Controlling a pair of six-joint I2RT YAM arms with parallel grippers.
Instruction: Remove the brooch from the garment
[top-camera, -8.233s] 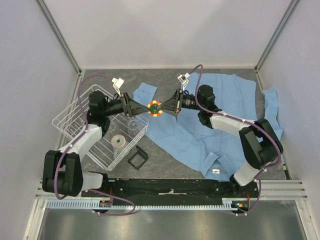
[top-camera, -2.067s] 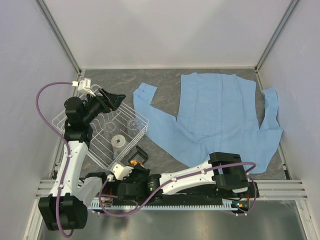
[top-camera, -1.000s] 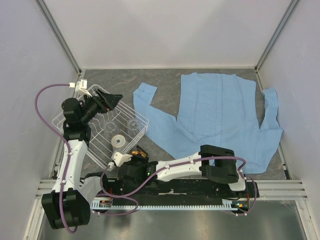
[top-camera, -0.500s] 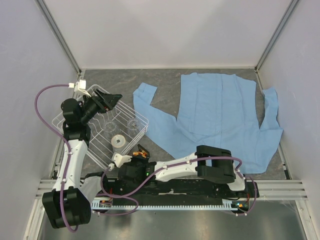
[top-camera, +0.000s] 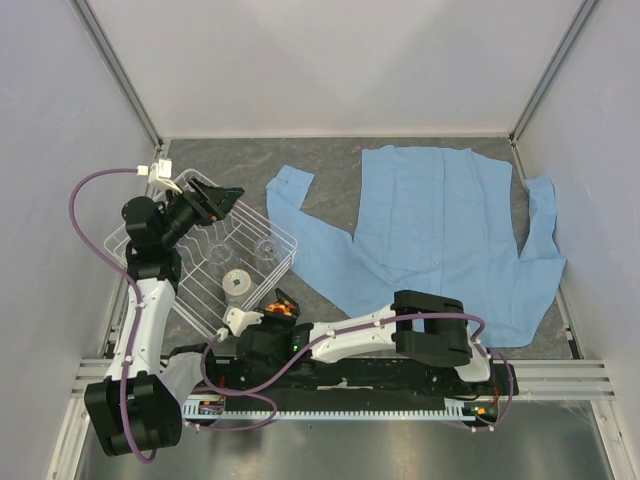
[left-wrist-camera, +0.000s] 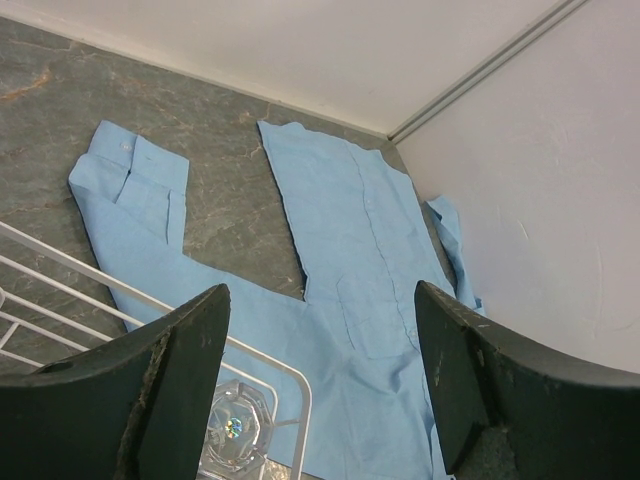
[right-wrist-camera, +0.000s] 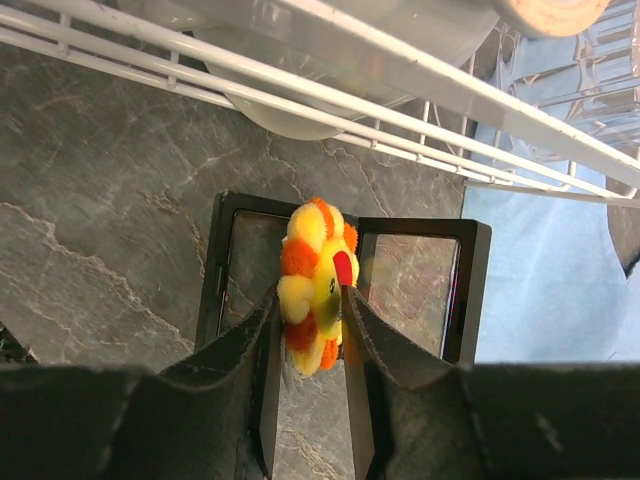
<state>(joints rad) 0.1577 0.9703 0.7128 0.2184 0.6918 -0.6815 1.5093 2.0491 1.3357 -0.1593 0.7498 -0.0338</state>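
Right gripper (right-wrist-camera: 308, 305): its black fingers (right-wrist-camera: 262, 385) stand only a little apart. They pinch the small fluffy yellow-and-orange flower brooch (right-wrist-camera: 315, 285) between their tips.
Brooch direction: it stands on its edge. Its long side points straight out from the fingers. The red bit faces the finger on the right of the wrist view.
Under the tips: a black hinged case with clear windows stands open, and the table shows through it.
Ahead of the tips: a white wire basket (right-wrist-camera: 400, 75).
Shirt (top-camera: 440, 230): big, light blue, thin cloth, spread flat, well apart from the brooch.
Left gripper (left-wrist-camera: 320, 292): fingers wide apart, holding nothing, above the basket, with the shirt ahead of it.
Table (top-camera: 330, 155): dark grey, like stone with pale veins.
Walls (top-camera: 320, 60): plain and pale.
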